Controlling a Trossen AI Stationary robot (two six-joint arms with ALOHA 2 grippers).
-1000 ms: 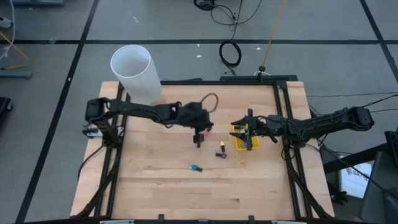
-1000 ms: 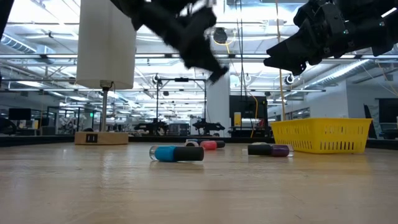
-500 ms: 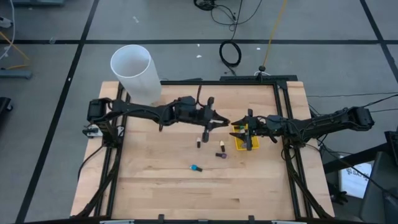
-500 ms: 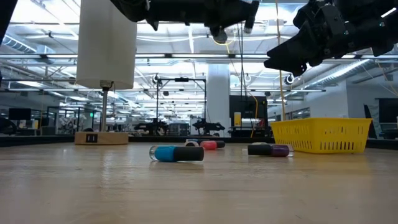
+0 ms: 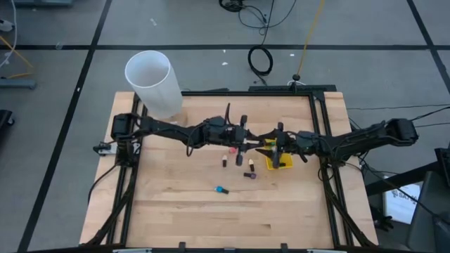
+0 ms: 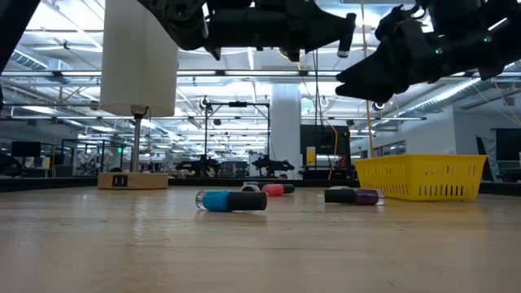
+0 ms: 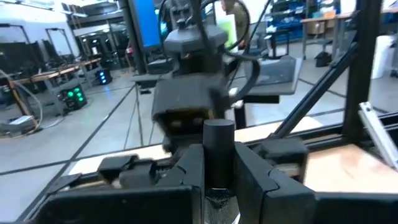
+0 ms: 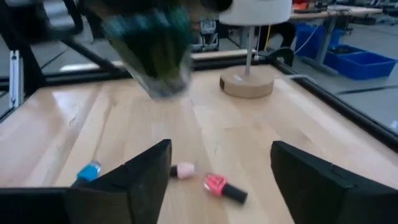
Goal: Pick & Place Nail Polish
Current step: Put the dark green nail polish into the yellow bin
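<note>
My left gripper [image 5: 246, 138] hangs level above the table's middle, shut on a small nail polish bottle [image 7: 217, 155] with a dark cap. My right gripper [image 5: 271, 146] is open and empty, just right of it, over the left rim of the yellow bin [image 5: 279, 160]. Loose bottles lie on their sides on the wood: a pink one [image 5: 228, 150], two pale ones with dark caps [image 5: 224, 161], a purple one [image 5: 248, 174] and a teal one [image 5: 222, 190]. In the low view the teal bottle [image 6: 229, 200] lies nearest. My left gripper pinches the bottle between its two fingers [image 7: 186, 168]. The dark cap [image 7: 218, 135] sticks out past the fingertips, along the fingers. The fingers lie level and point toward the table's right edge. The bottle is lifted clear of the table.
A big white cylinder [image 5: 150, 81] stands at the table's far left corner. A black frame [image 5: 318, 133] runs along the table's edges. The near quarter of the wooden top [image 5: 211, 218] holds no objects.
My left gripper has risen from the table beside the pink bottle, turned from pointing down to level, and gone toward the table's right edge, close to my right gripper, carrying the bottle clear of the wood. My right gripper has shifted slightly toward the left.
</note>
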